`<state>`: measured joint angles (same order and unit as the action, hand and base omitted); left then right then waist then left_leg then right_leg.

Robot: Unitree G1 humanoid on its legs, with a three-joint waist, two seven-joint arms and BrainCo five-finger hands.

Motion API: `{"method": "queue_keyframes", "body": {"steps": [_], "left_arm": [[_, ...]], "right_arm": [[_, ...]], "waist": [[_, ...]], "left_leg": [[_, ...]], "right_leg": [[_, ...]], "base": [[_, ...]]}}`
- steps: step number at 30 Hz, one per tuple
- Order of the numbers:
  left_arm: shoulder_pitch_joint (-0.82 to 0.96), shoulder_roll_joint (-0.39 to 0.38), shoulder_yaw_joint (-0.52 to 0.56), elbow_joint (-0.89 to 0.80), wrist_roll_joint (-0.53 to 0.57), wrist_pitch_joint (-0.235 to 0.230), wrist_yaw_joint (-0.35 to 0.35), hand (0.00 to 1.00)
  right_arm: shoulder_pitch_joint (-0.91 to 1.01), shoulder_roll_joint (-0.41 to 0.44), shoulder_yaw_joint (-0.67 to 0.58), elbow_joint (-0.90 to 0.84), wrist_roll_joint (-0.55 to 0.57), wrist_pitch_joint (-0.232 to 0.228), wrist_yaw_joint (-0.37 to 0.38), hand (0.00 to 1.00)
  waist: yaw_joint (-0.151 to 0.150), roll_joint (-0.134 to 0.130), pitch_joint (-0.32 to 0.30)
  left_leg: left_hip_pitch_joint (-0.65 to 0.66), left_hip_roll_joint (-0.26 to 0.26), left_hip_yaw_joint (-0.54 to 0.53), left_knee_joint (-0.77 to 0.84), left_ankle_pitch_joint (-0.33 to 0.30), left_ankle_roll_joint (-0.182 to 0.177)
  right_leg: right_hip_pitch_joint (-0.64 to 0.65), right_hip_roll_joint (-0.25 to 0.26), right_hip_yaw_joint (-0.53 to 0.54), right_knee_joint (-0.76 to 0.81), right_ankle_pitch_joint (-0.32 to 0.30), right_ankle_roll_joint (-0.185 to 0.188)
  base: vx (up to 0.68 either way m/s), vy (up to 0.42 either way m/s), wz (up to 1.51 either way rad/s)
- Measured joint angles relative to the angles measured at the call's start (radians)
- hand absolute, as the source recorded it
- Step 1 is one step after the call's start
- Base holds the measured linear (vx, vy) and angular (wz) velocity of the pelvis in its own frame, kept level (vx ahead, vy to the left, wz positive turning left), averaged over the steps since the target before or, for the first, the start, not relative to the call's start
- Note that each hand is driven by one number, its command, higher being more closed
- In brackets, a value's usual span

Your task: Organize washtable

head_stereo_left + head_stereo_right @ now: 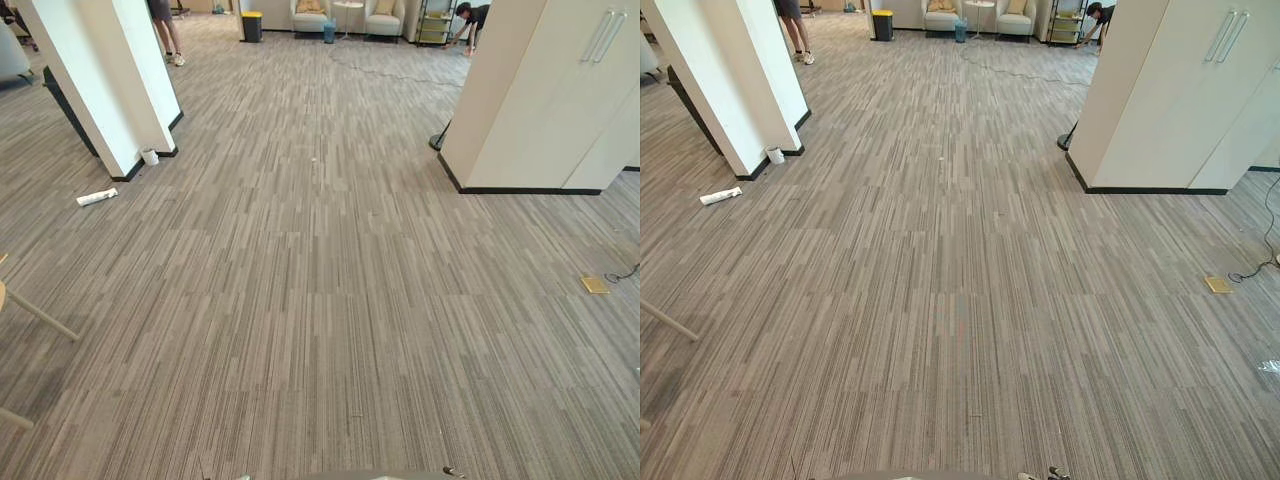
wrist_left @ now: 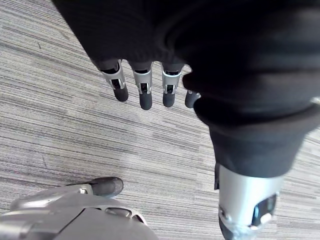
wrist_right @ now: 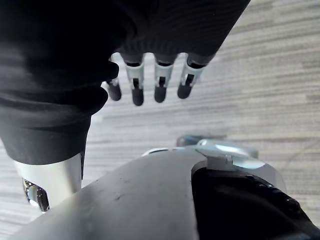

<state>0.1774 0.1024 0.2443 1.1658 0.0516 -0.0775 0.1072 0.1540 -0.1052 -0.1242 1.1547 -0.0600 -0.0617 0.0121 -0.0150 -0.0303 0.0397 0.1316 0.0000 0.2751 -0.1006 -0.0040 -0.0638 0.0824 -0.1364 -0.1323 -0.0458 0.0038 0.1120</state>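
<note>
My left hand (image 2: 145, 92) hangs over the grey striped carpet (image 2: 60, 115) in the left wrist view, its fingers relaxed and apart with nothing between them. In the right wrist view my right hand (image 3: 146, 86) hangs the same way above the carpet, open and holding nothing. The eye views look out over a wide stretch of that carpet (image 1: 320, 300).
A white pillar (image 1: 110, 80) stands at the left, with a small cup (image 1: 150, 157) and a white tube (image 1: 97, 197) at its foot. A white cabinet (image 1: 550, 100) stands at the right, a brass floor plate (image 1: 595, 285) before it. Wooden furniture legs (image 1: 40, 315) reach in from the left. People (image 1: 165, 30) are far back.
</note>
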Motion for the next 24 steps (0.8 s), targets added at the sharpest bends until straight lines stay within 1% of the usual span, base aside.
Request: {"method": "queue_keyframes", "body": {"steps": [4,11,14,15,16,17,18,19,20,21,22,23,24], "left_arm": [[0.001,0.0,-0.001,0.0,0.001,-0.001,0.0,0.0],[-0.002,0.0,0.003,0.0,0.001,-0.001,0.002,0.0],[-0.001,-0.001,0.041,0.0,-0.001,0.0,0.001,0.0],[-0.004,-0.001,0.063,-0.001,-0.001,0.0,0.001,0.0],[-0.005,-0.001,0.085,-0.014,-0.004,0.0,0.002,0.0],[-0.005,-0.002,0.088,-0.02,-0.012,0.0,0.002,0.0],[-0.014,0.002,0.099,-0.029,-0.025,0.001,0.004,0.0],[-0.031,0.008,0.098,-0.031,-0.044,0.004,0.008,0.0],[-0.042,0.01,0.096,-0.035,-0.045,0.004,0.008,0.0],[-0.062,0.007,0.09,-0.037,-0.055,0.001,0.008,0.0],[-0.077,0.008,0.081,-0.039,-0.061,-0.003,0.004,0.0],[-0.075,0.007,0.07,-0.038,-0.061,-0.004,0.003,0.0],[-0.074,-0.004,0.066,-0.038,-0.061,-0.006,0.0,0.0]], "right_arm": [[-0.006,0.0,-0.006,0.0,-0.029,0.0,-0.01,0.0],[-0.011,-0.001,-0.001,0.0,-0.029,0.0,-0.009,0.0],[-0.014,-0.002,0.02,0.0,-0.029,0.0,-0.007,0.0],[-0.02,-0.003,0.024,0.002,-0.029,-0.001,-0.007,0.0],[-0.031,-0.002,0.027,0.006,-0.027,-0.001,-0.007,0.0],[-0.036,-0.006,0.031,0.005,-0.027,-0.002,-0.006,0.0],[-0.042,-0.017,0.061,0.002,-0.023,-0.01,-0.008,0.0],[-0.047,-0.019,0.079,-0.005,-0.02,-0.012,-0.008,0.0],[-0.051,-0.019,0.089,-0.008,-0.02,-0.013,-0.009,0.0],[-0.059,-0.016,0.091,-0.012,-0.022,-0.016,-0.009,0.0],[-0.074,-0.018,0.092,-0.012,-0.028,-0.013,-0.009,0.0],[-0.081,-0.019,0.092,-0.012,-0.031,-0.01,-0.009,0.0],[-0.1,-0.027,0.092,-0.012,-0.035,-0.003,-0.01,0.0]], "waist": [[0.001,0.0,0.0],[-0.002,0.0,0.001],[-0.001,0.0,0.003],[-0.002,-0.011,0.012],[-0.001,-0.006,0.041],[0.0,-0.002,0.054],[0.002,0.008,0.075],[0.002,0.007,0.096],[0.007,0.001,0.11],[0.022,-0.012,0.128],[0.034,-0.017,0.146],[0.04,-0.025,0.151],[0.044,-0.019,0.158]], "left_leg": [[-0.002,0.004,0.01,0.006,0.001,0.005],[-0.001,0.016,0.013,0.006,0.001,0.005],[0.0,0.023,0.011,0.007,0.002,0.004],[-0.023,0.036,0.01,0.065,-0.026,-0.007],[-0.091,0.072,-0.001,0.223,-0.104,-0.013],[-0.131,0.101,-0.006,0.308,-0.143,-0.021],[-0.213,0.16,-0.01,0.465,-0.202,-0.039],[-0.252,0.201,-0.002,0.542,-0.215,-0.05],[-0.265,0.211,0.01,0.566,-0.207,-0.057],[-0.313,0.224,0.03,0.629,-0.176,-0.076],[-0.359,0.217,0.049,0.659,-0.175,-0.061],[-0.369,0.201,0.044,0.625,-0.181,-0.048],[-0.384,0.161,0.013,0.527,-0.176,-0.043]], "right_leg": [[0.007,0.008,-0.002,-0.029,0.02,0.001],[0.016,0.02,-0.014,-0.05,0.028,-0.005],[0.022,0.024,-0.023,-0.048,0.027,-0.006],[0.021,0.025,-0.031,-0.033,0.019,-0.016],[0.012,0.033,-0.047,0.004,-0.021,-0.04],[0.005,0.035,-0.067,0.025,-0.04,-0.048],[-0.003,0.063,-0.098,0.046,-0.048,-0.053],[0.002,0.088,-0.115,0.038,-0.051,-0.058],[0.004,0.092,-0.121,0.034,-0.05,-0.059],[0.004,0.088,-0.124,0.02,-0.046,-0.067],[0.007,0.074,-0.121,0.017,-0.046,-0.067],[0.003,0.065,-0.12,0.015,-0.046,-0.067],[0.0,0.049,-0.114,0.006,-0.046,-0.066]], "base": [[0.05,-0.035,-0.09],[-0.02,-0.062,-0.01],[-0.06,-0.061,0.07],[-0.08,-0.089,0.13],[-0.08,-0.09,0.12],[-0.11,-0.075,0.08],[-0.12,-0.06,0.18],[-0.09,-0.044,0.24],[-0.07,-0.054,0.37],[-0.04,-0.034,0.23],[-0.04,-0.016,0.21],[0.0,0.048,0.12],[0.02,0.056,0.06]]}}
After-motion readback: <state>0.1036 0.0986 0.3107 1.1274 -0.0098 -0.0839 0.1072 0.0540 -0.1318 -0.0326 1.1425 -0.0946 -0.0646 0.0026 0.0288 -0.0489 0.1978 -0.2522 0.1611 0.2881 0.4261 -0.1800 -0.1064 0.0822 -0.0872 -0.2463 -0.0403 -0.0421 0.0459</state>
